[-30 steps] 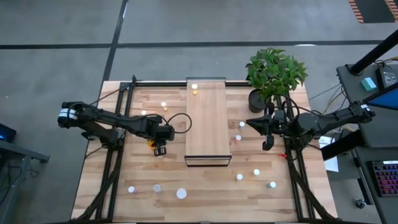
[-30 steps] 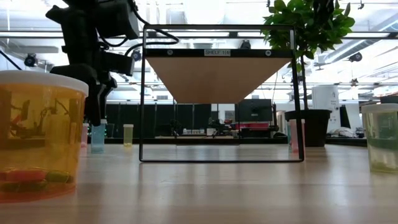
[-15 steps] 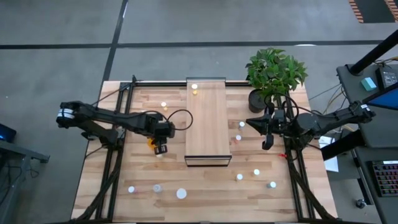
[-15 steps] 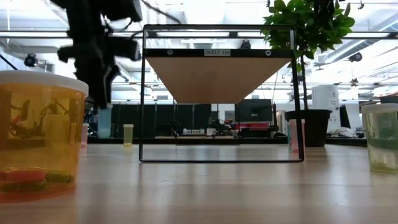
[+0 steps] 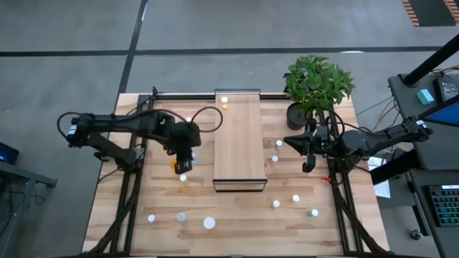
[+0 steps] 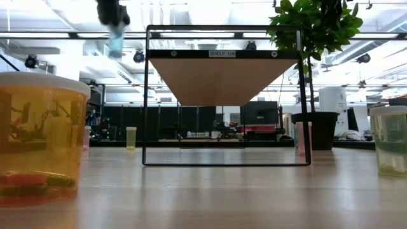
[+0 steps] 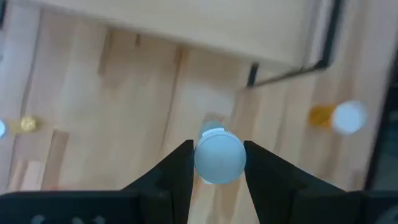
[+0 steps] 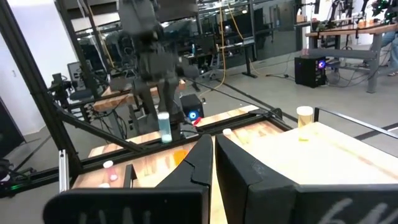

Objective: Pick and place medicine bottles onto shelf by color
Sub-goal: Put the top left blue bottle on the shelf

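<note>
While my left gripper (image 7: 219, 163) pinches the pale blue bottle (image 7: 219, 155) just under its white cap, high beside the shelf (image 5: 239, 136), I judge it light, rigid, slippery plastic. My right gripper (image 5: 307, 166) waits closed.
</note>
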You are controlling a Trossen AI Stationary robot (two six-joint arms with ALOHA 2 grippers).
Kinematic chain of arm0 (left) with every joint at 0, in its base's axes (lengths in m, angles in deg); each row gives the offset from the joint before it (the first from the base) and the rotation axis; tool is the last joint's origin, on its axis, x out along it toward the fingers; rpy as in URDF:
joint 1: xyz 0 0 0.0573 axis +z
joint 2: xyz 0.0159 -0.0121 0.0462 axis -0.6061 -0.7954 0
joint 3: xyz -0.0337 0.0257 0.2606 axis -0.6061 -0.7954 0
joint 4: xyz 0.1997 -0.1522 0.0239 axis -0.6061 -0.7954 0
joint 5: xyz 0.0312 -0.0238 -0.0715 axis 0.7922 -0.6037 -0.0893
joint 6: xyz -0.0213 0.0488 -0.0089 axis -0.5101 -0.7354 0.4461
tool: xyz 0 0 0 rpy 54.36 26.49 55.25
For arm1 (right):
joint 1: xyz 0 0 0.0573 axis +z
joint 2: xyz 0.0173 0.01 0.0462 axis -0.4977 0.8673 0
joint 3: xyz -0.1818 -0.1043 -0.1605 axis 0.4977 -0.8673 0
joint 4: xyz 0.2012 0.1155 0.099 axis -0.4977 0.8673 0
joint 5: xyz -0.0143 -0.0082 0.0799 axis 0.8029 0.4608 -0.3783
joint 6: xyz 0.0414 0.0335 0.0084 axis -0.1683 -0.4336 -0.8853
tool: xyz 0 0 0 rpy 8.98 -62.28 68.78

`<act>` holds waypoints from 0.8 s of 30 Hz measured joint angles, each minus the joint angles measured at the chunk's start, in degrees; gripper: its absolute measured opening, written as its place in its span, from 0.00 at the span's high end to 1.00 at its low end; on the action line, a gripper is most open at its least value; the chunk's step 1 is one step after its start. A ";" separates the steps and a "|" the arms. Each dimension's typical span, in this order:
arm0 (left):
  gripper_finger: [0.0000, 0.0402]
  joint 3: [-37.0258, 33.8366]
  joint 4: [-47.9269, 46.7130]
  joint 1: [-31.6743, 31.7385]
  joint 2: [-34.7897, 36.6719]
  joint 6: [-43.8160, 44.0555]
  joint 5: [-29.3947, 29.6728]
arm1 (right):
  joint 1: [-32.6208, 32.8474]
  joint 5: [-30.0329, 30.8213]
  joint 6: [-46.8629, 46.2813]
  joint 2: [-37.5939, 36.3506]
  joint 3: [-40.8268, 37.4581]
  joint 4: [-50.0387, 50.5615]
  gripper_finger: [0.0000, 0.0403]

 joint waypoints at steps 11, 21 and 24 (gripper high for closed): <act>0.74 16.42 -0.72 1.92 -10.50 -3.17 -0.36 | 0.00 0.00 -0.15 0.00 0.00 0.04 0.98; 0.76 26.24 -0.98 6.74 -24.23 -13.81 0.25 | 0.00 0.00 -0.33 0.00 0.02 0.15 0.98; 0.77 27.01 -1.37 7.34 -26.15 -15.45 0.25 | 0.00 -0.02 -1.26 0.00 0.02 0.26 0.98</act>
